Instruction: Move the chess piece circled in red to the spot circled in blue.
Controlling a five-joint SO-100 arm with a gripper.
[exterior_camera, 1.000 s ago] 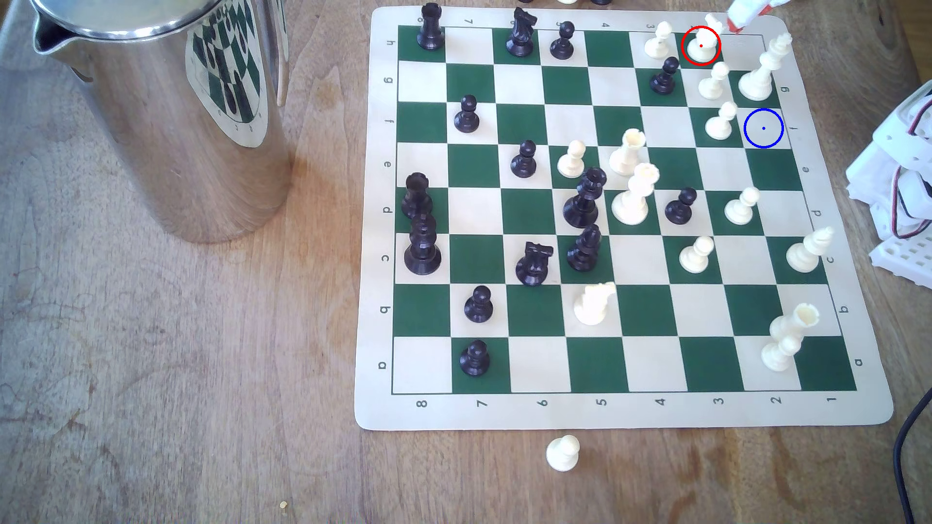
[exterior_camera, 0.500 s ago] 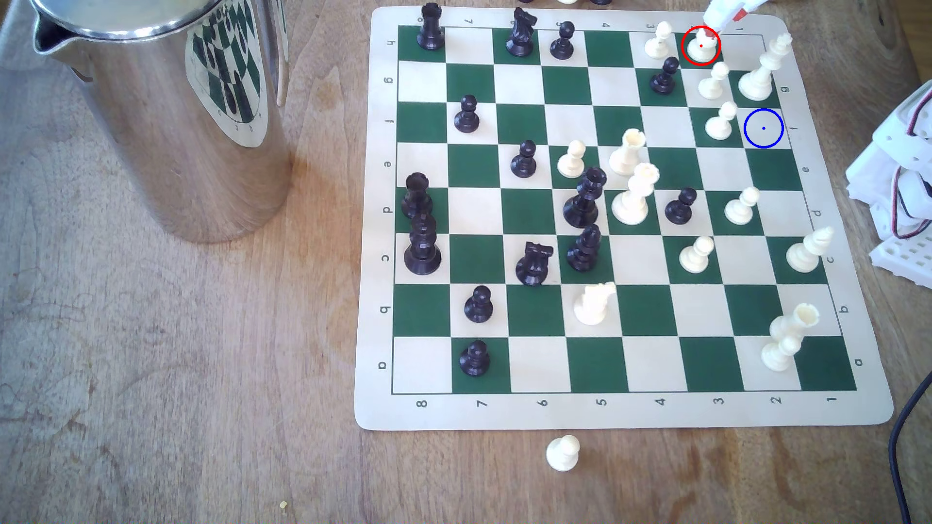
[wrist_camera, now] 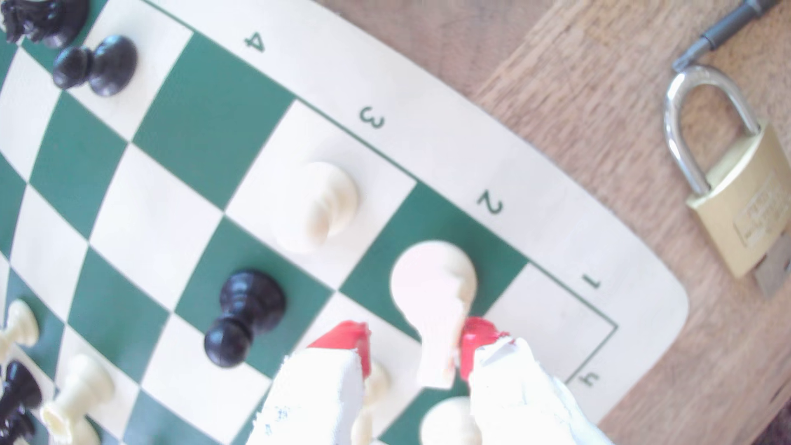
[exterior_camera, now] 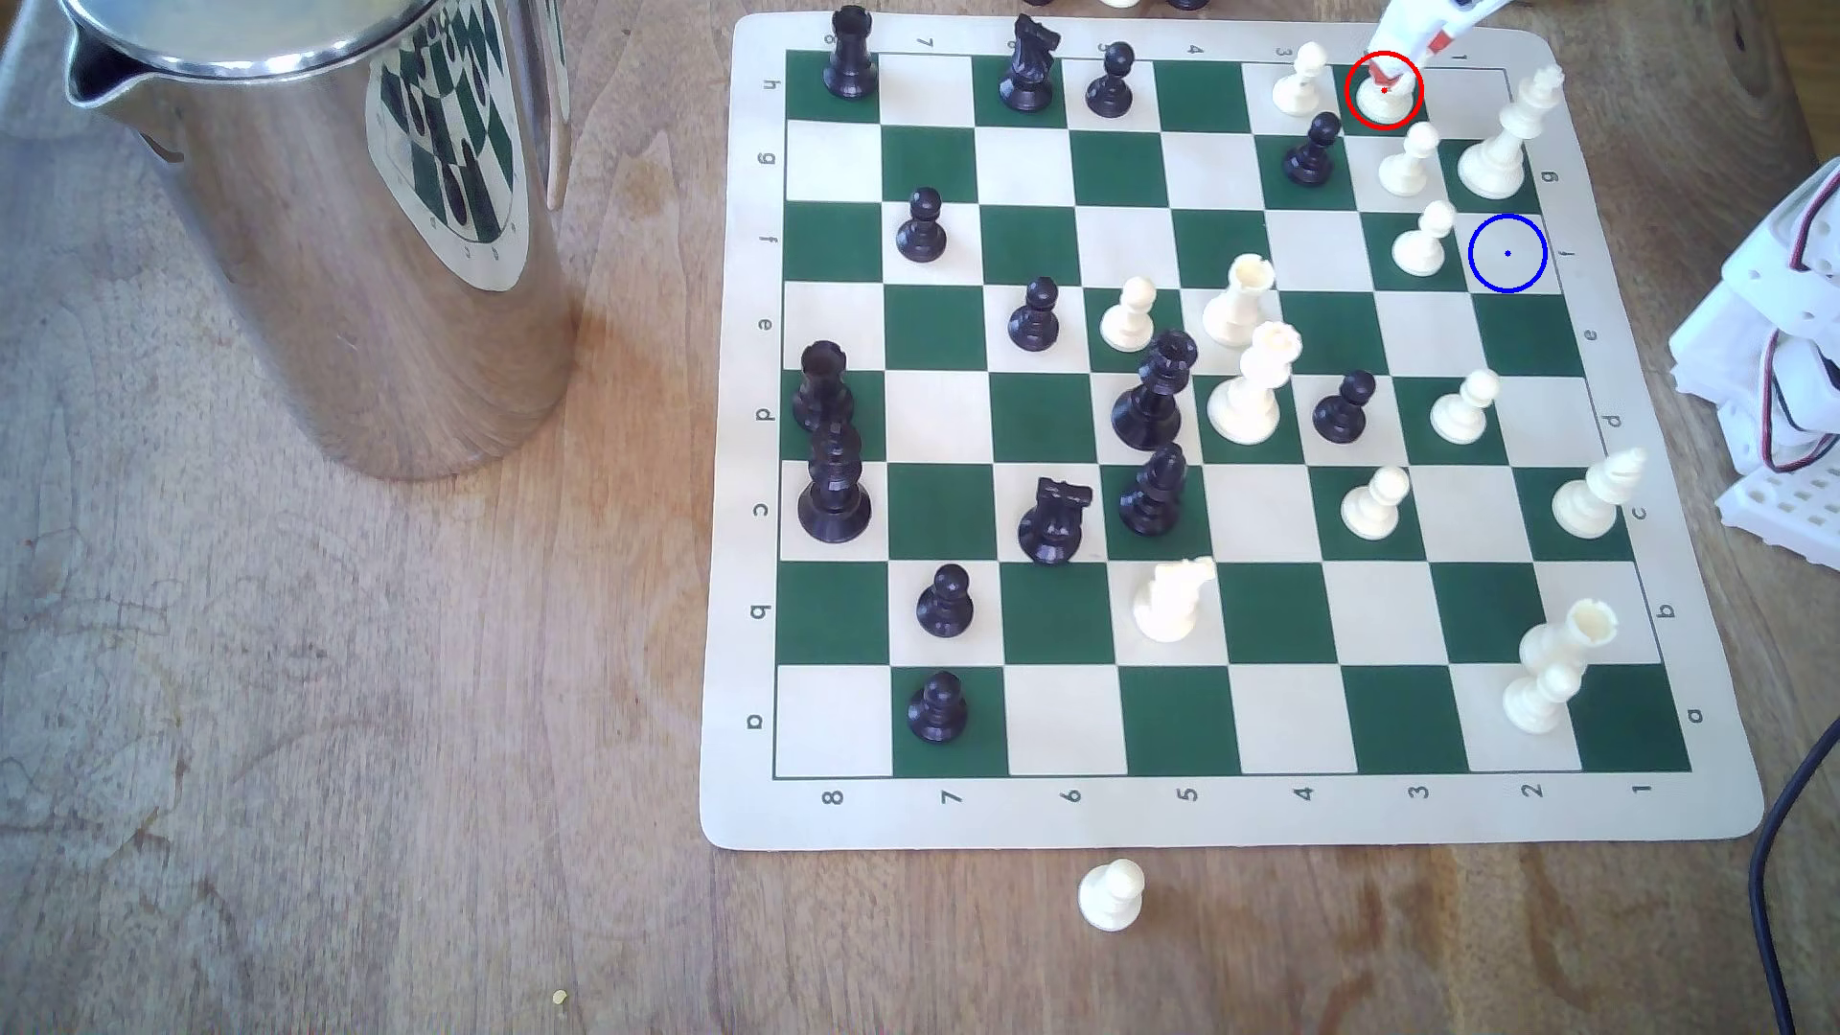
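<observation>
The chess piece, a cream-white knight [exterior_camera: 1387,98], stands upright inside the red circle on a green square at the far right corner of the chessboard [exterior_camera: 1235,818]. My gripper [exterior_camera: 1409,58] comes down over it from the far edge. In the wrist view the gripper [wrist_camera: 413,342] is open, with its red-tipped fingers [wrist_camera: 346,340] on either side of the knight [wrist_camera: 432,278]. One tip is at the knight's head and the other is a little apart. The spot [exterior_camera: 1507,254], a cream square with a blue circle, lies bare two rows nearer in the exterior view.
A white king [exterior_camera: 1498,149] and white pawns [exterior_camera: 1409,159] [exterior_camera: 1424,239] stand between the knight and the spot. A steel jug [exterior_camera: 329,229] stands at the exterior view's left. A loose white pawn [exterior_camera: 1110,894] lies off the board. A brass padlock [wrist_camera: 736,205] lies beyond the board's corner.
The gripper has moved down and toward the exterior view's left, from just beside the knight to over it. The knight has not moved.
</observation>
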